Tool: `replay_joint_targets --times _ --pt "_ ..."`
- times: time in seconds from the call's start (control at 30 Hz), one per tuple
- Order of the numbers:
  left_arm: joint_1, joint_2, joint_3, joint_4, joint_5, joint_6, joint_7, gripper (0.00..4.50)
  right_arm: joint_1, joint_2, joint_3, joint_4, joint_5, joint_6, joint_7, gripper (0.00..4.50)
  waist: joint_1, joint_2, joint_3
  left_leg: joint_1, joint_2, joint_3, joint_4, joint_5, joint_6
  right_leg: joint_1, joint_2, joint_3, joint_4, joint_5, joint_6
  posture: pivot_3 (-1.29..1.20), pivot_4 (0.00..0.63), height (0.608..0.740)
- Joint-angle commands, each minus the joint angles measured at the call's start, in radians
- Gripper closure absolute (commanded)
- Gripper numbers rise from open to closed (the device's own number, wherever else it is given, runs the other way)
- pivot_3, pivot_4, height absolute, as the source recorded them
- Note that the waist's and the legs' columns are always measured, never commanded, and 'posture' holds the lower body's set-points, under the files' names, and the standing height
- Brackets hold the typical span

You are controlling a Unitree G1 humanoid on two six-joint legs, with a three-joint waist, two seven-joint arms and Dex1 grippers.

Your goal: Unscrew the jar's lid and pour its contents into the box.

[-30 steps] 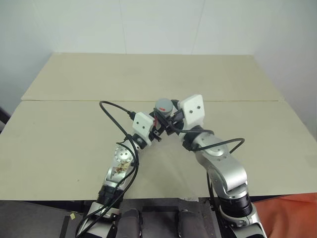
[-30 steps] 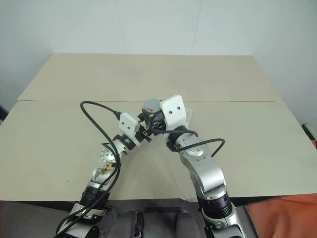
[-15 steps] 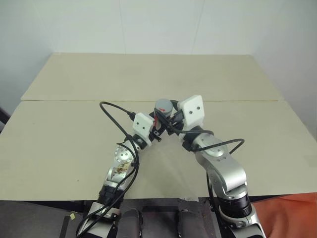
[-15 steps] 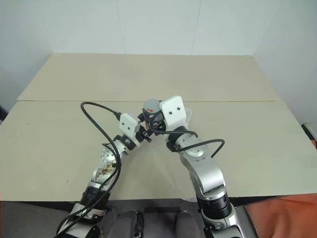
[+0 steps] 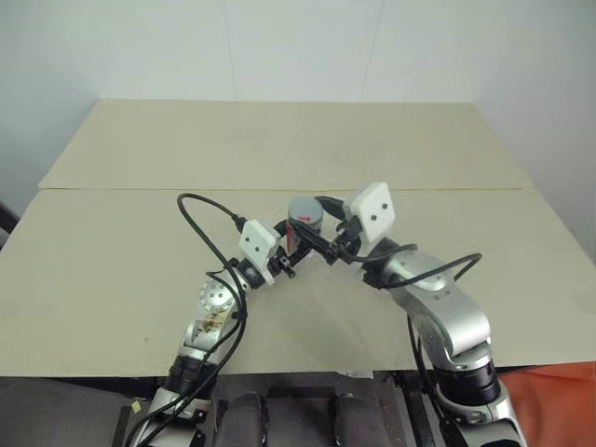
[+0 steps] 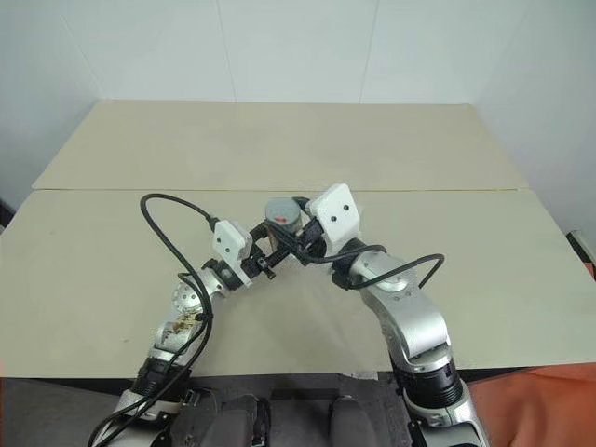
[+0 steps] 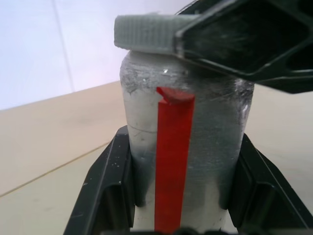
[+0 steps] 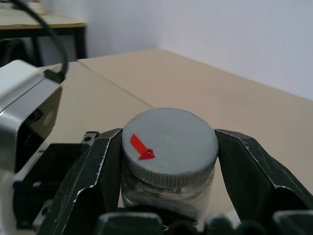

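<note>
- Two grippers on one jar (image 7: pixel 183 161), held up off the tan table (image 5: pixel 140 270) in front of me, between my wrists.
- My left gripper (image 7: pixel 181 196) is clamped on the jar's body, one black finger on each side, jar upright between them.
- My right gripper (image 8: pixel 168 156) is closed on the lid (image 8: pixel 168 142), its fingers pressed to the ribbed rim on opposite sides.
- Progress, as I judge it: early. The lid is on and sits flush on the jar's neck; I see no gap under it. Unscrewing is the step in hand; I cannot tell how many turns are left.
- Left to do: free the lid, lift it off, tip the jar over the box. Nothing is poured yet.
- I cannot make out the box on the table from the head views, so I cannot place it.
- Jar's look: small cylinder, cloudy silvery wall, a red vertical stripe down the side facing my left wrist, ending in a small flap near the shoulder.
- Lid's look: flat grey disc, ribbed edge, as wide as the jar, with a red arrow-like mark near its edge.
- Contents: hidden behind the cloudy wall; cannot tell.
</note>
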Motion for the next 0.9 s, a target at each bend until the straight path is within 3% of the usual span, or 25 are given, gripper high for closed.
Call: replay_joint_targets --times 0.03,0.3,0.9 --pt "0.003 0.011 -0.013 -0.080 -0.050 0.002 -0.065 2.54 -0.022 -0.040 -0.055 -0.010 0.080 -0.026 0.095 1.68 0.000 0.000 0.000 0.000 0.000 0.000 0.000 0.000 0.000 0.000 0.000 0.000 0.000 0.000 0.000 0.00 0.150 0.740" --pt "0.023 0.035 -0.024 -0.140 -0.127 0.058 -0.156 2.54 -0.080 -0.148 -0.056 0.088 0.157 -0.083 0.324 1.68 0.000 0.000 0.000 0.000 0.000 0.000 0.000 0.000 0.000 0.000 0.000 0.000 0.000 0.000 0.000 0.00 0.150 0.740" --pt "0.035 0.035 -0.036 -0.161 -0.140 0.061 -0.202 2.54 -0.303 -0.215 -0.031 0.503 0.228 -0.263 0.889 1.68 0.001 0.000 0.000 0.000 0.000 0.000 0.000 0.000 0.000 0.000 0.000 0.000 0.000 0.000 0.000 0.00 0.150 0.740"
